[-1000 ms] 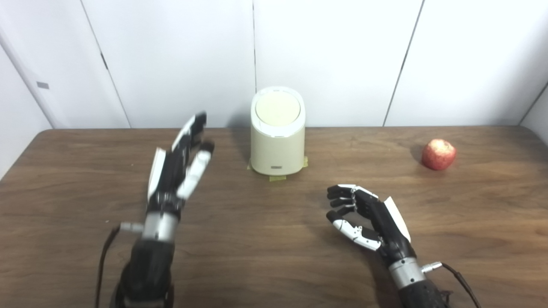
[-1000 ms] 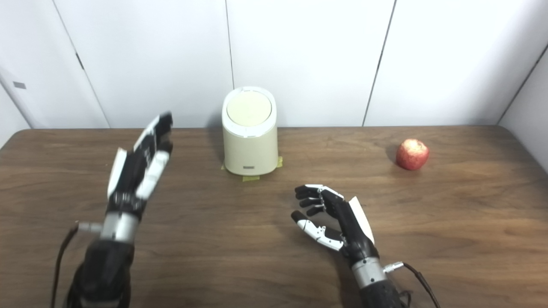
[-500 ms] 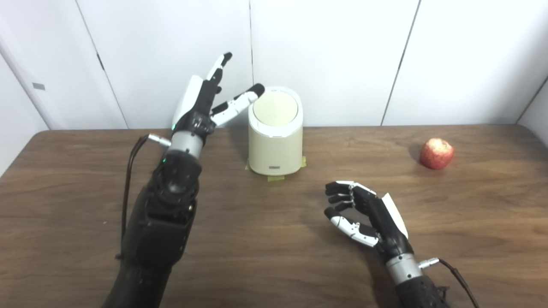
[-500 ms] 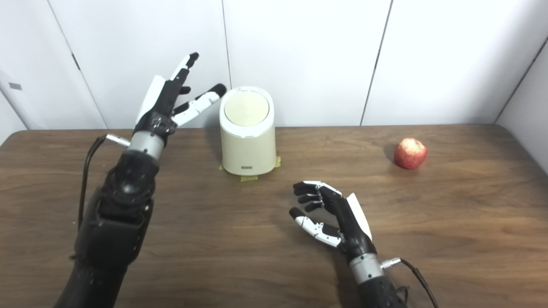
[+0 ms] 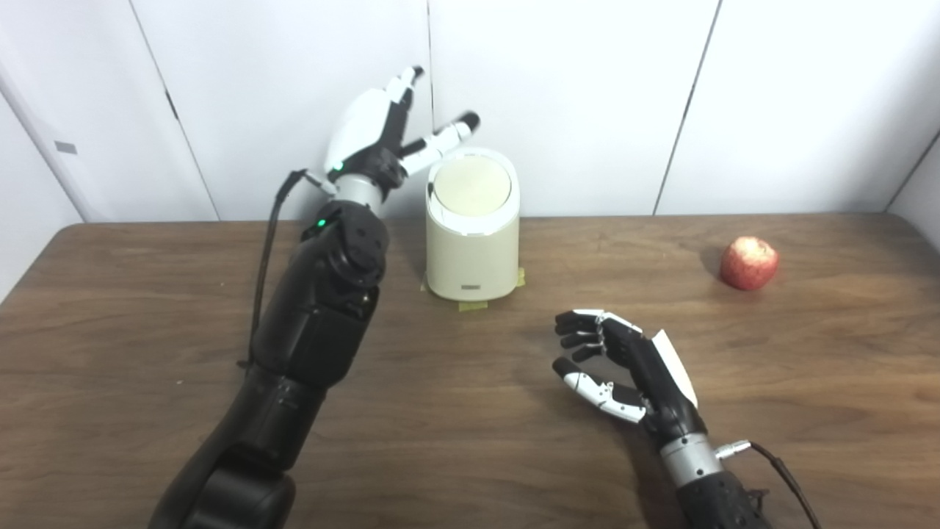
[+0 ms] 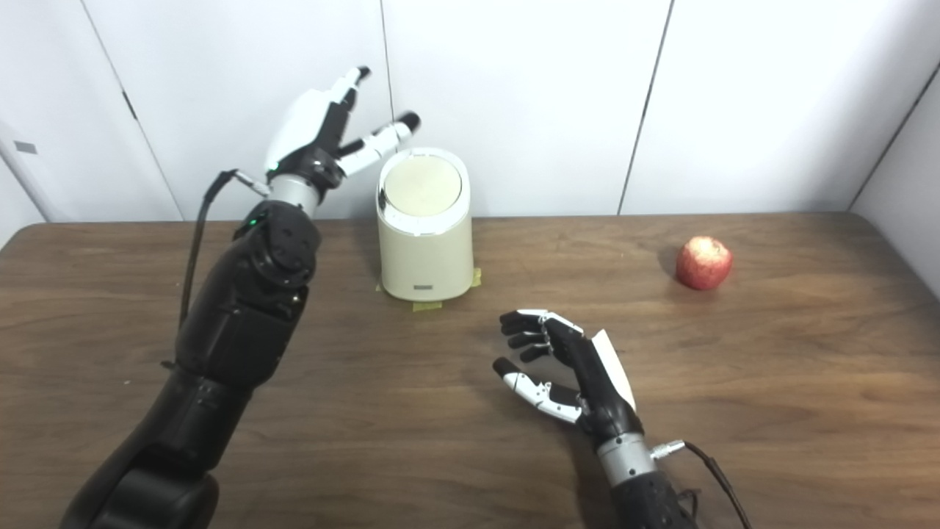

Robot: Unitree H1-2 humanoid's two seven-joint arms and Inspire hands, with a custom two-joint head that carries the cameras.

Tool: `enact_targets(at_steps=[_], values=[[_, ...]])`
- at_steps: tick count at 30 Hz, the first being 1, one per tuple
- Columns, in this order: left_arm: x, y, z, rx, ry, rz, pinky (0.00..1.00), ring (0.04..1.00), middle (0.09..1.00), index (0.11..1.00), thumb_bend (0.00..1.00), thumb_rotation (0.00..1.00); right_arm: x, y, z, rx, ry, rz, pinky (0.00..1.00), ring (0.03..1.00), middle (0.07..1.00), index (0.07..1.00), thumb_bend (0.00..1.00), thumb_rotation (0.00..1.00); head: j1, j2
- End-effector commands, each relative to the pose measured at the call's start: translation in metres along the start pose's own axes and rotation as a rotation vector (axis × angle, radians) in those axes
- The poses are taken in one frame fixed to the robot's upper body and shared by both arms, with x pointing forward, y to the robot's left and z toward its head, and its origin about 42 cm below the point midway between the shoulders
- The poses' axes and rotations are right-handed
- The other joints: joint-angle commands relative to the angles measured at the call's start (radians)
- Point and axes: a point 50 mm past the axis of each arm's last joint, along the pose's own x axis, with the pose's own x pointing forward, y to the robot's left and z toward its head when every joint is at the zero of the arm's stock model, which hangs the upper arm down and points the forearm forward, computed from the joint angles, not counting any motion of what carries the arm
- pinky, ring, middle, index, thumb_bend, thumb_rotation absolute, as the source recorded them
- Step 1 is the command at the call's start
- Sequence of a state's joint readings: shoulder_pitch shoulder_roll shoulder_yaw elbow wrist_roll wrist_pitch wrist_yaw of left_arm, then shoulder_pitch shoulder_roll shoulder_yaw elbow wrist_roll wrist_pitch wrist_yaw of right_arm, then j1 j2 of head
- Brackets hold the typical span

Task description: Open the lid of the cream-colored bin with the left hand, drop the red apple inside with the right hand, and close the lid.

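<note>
One cream-colored bin [image 5: 471,229] (lid [image 5: 470,185] shut)

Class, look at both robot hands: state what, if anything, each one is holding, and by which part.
Nothing is held. The left robot hand is open above the closed cream-colored bin; the right robot hand is partly closed, empty, above the table; the red apple lies untouched.

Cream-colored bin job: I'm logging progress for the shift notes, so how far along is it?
Nothing is finished yet. The cream-colored bin has its lid shut. In hand: the left hand is raised, open, beside the lid's top edge. The right hand waits partly closed above the table; the red apple lies untouched. Opening, dropping and closing all remain.
</note>
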State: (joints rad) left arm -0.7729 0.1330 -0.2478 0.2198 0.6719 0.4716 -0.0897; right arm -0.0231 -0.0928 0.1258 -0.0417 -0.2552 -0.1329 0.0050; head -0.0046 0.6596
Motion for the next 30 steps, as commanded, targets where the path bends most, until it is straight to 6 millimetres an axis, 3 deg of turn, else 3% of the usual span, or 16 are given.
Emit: enact_targets(at_steps=[1,10,15,25,30], values=[[0.018,0.023,0.023,0.028,-0.058,0.079,1.00,1.000,1.000,1.000,0.69,0.89,0.000,0.002,-0.007,-0.012,-0.013,0.009,0.57,0.655,0.683,0.677,0.24,0.30,-0.002,-0.001],[0.030,0.006,0.011,0.095,-0.035,0.069,1.00,1.000,1.000,1.000,0.71,0.91,0.000,0.003,-0.006,-0.014,-0.004,0.009,0.56,0.657,0.688,0.679,0.24,0.36,-0.001,-0.004],[0.028,-0.012,0.001,0.131,-0.011,0.043,1.00,1.000,1.000,1.000,0.72,0.92,0.001,0.005,-0.006,-0.022,-0.006,0.008,0.56,0.655,0.686,0.679,0.23,0.32,-0.004,-0.005],[0.021,-0.028,-0.013,0.188,0.008,-0.015,1.00,1.000,1.000,1.000,0.72,0.85,0.002,0.006,-0.004,-0.024,-0.008,0.009,0.56,0.651,0.684,0.679,0.23,0.29,-0.005,-0.003],[0.020,-0.029,-0.015,0.239,0.014,-0.022,1.00,1.000,1.000,1.000,0.74,0.77,0.003,0.007,-0.004,-0.026,-0.003,0.008,0.56,0.649,0.683,0.677,0.23,0.28,-0.005,-0.003]])
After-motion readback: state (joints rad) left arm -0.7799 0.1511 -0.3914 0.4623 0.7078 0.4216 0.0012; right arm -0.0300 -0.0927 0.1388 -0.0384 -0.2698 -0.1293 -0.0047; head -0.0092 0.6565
